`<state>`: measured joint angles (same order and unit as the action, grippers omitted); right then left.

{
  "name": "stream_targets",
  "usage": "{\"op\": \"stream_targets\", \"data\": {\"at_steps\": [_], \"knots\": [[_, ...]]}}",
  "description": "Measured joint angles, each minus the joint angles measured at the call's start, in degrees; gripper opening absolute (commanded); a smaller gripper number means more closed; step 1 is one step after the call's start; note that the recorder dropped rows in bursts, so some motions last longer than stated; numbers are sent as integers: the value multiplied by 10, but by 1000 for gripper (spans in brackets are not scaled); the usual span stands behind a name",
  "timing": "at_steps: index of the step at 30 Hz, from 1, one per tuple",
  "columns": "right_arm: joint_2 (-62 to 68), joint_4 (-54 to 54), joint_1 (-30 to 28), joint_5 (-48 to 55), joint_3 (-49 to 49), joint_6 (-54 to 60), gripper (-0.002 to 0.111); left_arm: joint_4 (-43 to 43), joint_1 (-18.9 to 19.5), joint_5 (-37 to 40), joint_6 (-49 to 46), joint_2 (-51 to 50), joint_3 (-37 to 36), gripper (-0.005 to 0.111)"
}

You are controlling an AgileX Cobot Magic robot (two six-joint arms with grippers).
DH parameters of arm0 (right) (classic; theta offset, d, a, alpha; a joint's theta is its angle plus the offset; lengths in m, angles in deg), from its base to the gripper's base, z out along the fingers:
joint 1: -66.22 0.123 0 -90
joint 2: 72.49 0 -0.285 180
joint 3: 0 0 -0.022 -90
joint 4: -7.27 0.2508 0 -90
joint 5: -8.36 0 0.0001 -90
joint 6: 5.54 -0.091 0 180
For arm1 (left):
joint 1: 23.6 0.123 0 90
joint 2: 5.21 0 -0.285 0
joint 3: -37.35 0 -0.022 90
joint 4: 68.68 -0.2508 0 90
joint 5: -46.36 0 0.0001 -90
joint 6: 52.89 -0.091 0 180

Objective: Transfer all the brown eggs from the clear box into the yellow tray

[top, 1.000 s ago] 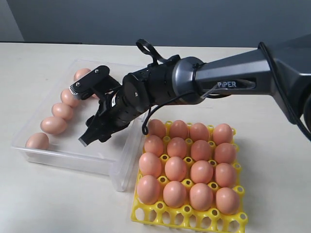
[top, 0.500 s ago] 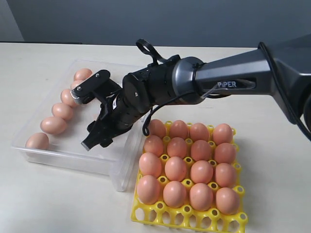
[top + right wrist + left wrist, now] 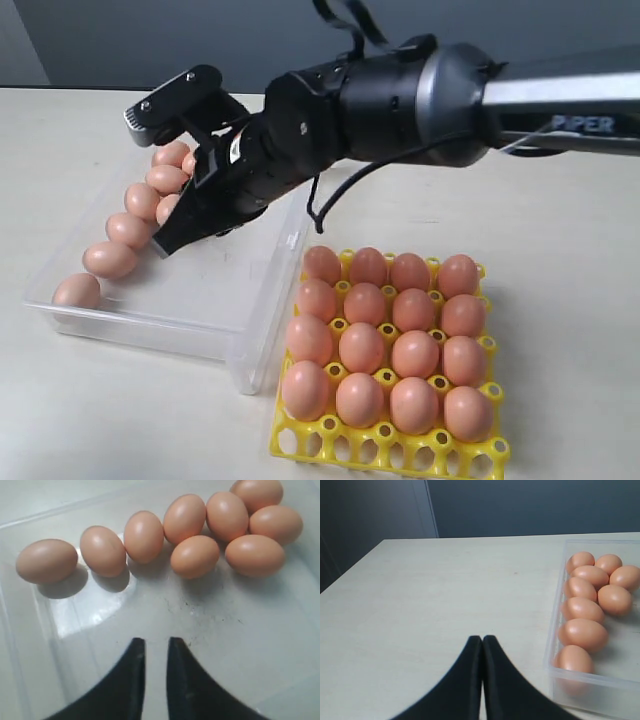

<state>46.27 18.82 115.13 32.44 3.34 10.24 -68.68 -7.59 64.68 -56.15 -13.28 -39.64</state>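
Note:
Several brown eggs [image 3: 110, 258] lie in a curved row along the far-left side of the clear box [image 3: 140, 325]; the right wrist view shows these eggs [image 3: 144, 536] on the box floor [image 3: 225, 630]. My right gripper [image 3: 206, 207] hangs above the box near that row. Its jaws [image 3: 152, 642] stand a little apart with nothing between them. The yellow tray [image 3: 385, 450] beside the box holds several eggs [image 3: 362, 346]. My left gripper [image 3: 482, 639] is shut over bare table, beside the box wall [image 3: 554, 645] and its eggs [image 3: 583, 634].
The tray's front row of cups [image 3: 330, 445] holds no eggs. The right arm's dark body [image 3: 400, 100] spans the scene above the box's right wall [image 3: 262, 330] and the back of the tray. Pale tabletop [image 3: 560, 300] surrounds both containers.
The right arm has lifted, so the gripper sits higher, over the egg row. More eggs at the box's far end show now. One egg has moved back and left, up against the row.

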Motion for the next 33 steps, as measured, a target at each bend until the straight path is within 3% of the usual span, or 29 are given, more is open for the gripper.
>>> {"op": "stream_targets", "data": {"at_steps": [7,17,23,33], "knots": [[-106,35,0,-25,-93,0,3,0,0,0,0,0,0,0],[-276,46,0,-231,-363,0,3,0,0,0,0,0,0,0],[-352,92,0,-349,-418,-1,3,0,0,0,0,0,0,0],[-399,100,0,-282,-447,11,3,0,0,0,0,0,0,0]]}}
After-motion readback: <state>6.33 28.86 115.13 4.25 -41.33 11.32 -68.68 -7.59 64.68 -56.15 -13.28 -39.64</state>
